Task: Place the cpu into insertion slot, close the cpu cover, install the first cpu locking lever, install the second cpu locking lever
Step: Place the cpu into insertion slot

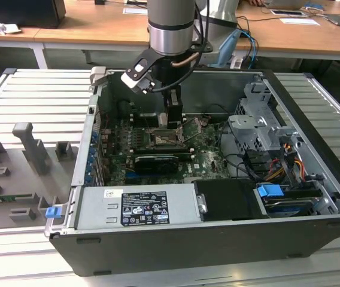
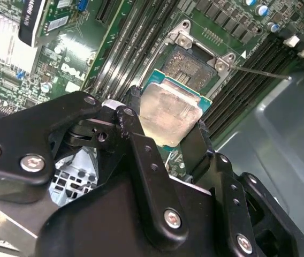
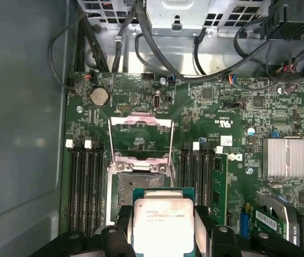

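Observation:
My gripper is shut on the cpu, a pale silvery square chip on a green edge, with one black finger on each side. In the first wrist view the cpu hangs just above one edge of the insertion slot, partly covering it. The slot's dark centre lies bare. The cpu cover stands flipped open beyond the slot, with thin wire locking levers raised beside it. In the exterior view the gripper hovers low over the slot inside the computer case.
Long black memory slots flank the socket on both sides. A ribbed heat sink and cables lie nearby. The case walls, power supply and drive cage hem the board in. Grey fixtures stand on the table outside.

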`<state>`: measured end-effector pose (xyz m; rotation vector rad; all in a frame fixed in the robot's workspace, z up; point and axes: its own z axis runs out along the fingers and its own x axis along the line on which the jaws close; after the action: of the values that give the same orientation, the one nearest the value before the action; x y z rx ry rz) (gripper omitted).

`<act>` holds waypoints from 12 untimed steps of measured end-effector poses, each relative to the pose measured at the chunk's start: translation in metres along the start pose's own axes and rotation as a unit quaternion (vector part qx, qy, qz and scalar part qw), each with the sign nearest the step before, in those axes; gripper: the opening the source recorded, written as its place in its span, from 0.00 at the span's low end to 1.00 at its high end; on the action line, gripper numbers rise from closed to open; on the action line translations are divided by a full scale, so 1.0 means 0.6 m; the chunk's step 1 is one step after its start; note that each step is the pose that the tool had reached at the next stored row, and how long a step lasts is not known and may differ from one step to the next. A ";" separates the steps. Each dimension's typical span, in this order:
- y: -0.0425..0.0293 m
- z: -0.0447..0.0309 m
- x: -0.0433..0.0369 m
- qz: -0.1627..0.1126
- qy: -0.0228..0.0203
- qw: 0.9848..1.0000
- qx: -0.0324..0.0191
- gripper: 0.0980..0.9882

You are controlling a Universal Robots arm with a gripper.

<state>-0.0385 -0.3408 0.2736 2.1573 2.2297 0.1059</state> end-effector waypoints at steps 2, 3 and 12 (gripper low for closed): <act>-0.001 0.013 0.004 -0.016 0.001 1.000 0.000 0.50; -0.001 0.019 0.004 -0.017 0.001 1.000 0.000 0.50; -0.004 0.049 0.007 -0.011 0.000 1.000 0.000 0.50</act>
<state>-0.0386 -0.3363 0.2439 2.1328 2.2523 0.1040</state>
